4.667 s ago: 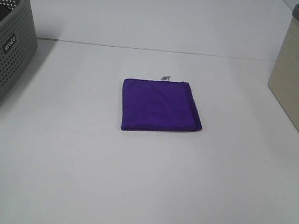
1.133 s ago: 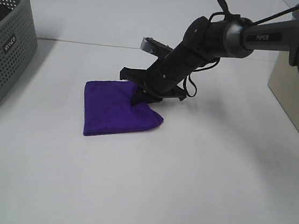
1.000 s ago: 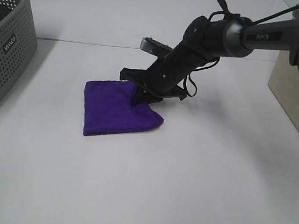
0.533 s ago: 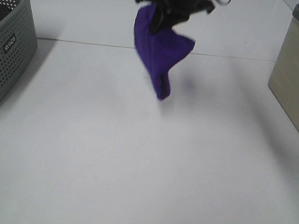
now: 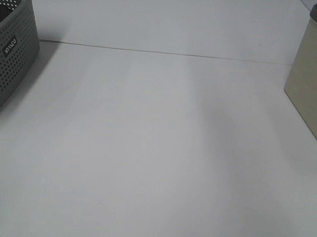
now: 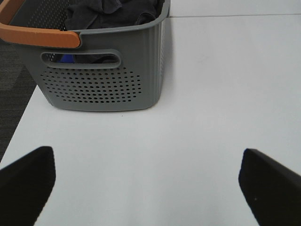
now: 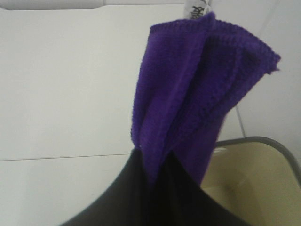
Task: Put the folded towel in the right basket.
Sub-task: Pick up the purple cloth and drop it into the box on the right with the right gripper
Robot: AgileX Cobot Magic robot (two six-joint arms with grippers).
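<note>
Closest to the right wrist camera, the right claw [image 7: 153,190] is pressed together on the deep purple folded towel [image 7: 188,94], its two dark fingers [image 7: 117,202] pinching a bunched edge of the cloth. From that pinch the towel runs away from the lens in loose, creased layers clear of the counter, and a small white printed tag [image 7: 198,9] shows at its far edge. Just past the towel lies the large beige solid-sided right basket [image 7: 254,174], with its dark grey rim curving round a pale inner wall. How far the cloth is from that rim cannot be told. Only this camera shows the towel.

Closest to the left wrist camera, the left claw [image 6: 150,186] is spread wide, one dark fingertip [image 6: 28,181] at each side of the picture and bare white counter [image 6: 211,94] between them. Farther out stands the grey perforated plastic basket [image 6: 103,89], which has an orange handle [image 6: 37,35] along its rim. Dark crumpled clothes [image 6: 113,12] lie inside it, and something blue shows through its handle cut-out.

Across the exterior high view, the white counter [image 5: 153,163] fills the lower and middle frame. At the upper left edge sits the grey perforated basket [image 5: 4,66] with its small label. At the upper right edge sits the beige right basket [image 5: 315,96], and the two are well apart.
</note>
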